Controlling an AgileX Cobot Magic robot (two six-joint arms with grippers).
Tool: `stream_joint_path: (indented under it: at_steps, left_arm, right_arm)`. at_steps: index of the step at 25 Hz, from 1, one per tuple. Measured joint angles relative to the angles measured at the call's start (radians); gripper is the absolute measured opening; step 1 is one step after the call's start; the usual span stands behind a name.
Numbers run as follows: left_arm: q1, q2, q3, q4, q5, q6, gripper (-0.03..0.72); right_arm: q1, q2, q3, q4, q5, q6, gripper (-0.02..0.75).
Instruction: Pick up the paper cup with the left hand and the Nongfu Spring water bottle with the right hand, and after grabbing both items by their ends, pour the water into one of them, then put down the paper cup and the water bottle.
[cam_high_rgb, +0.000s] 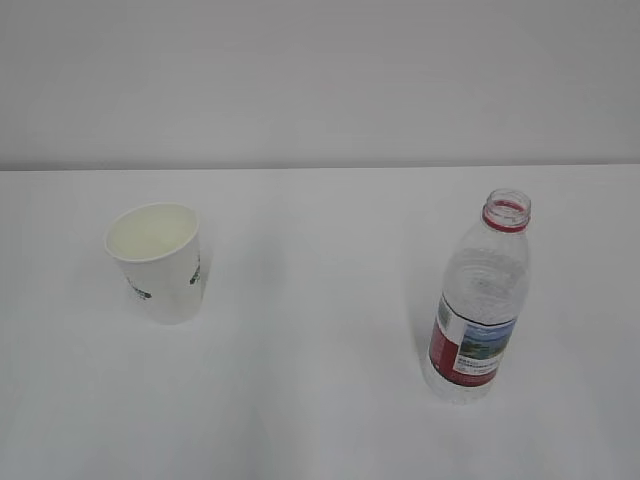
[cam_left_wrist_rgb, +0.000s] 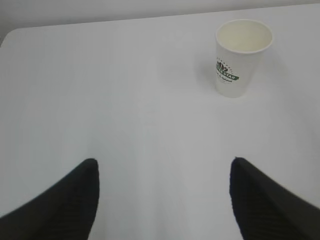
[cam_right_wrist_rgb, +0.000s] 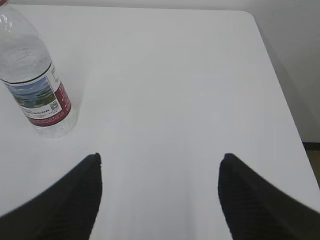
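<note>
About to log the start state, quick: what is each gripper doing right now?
Left gripper: open, holding nothing; paper cup ahead.
Right gripper: open, holding nothing; water bottle ahead-left.

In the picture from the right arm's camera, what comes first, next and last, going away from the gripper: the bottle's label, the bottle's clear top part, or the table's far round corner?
1. The label of the Nongfu Spring water bottle, on the left, is nearest the right hand.
2. The bottle's clear ribbed upper part, upper left, comes next.
3. The table's rounded far corner, upper right, is farthest.
</note>
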Motion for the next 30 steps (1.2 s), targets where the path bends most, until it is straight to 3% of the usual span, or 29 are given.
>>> stream_joint_path:
  at_steps: [30]
  left_arm:
    - [0.0, 0.0, 0.001, 0.0, 0.0, 0.0, 0.586]
  right_arm:
    - [0.0, 0.0, 0.0, 0.0, 0.0, 0.0, 0.542]
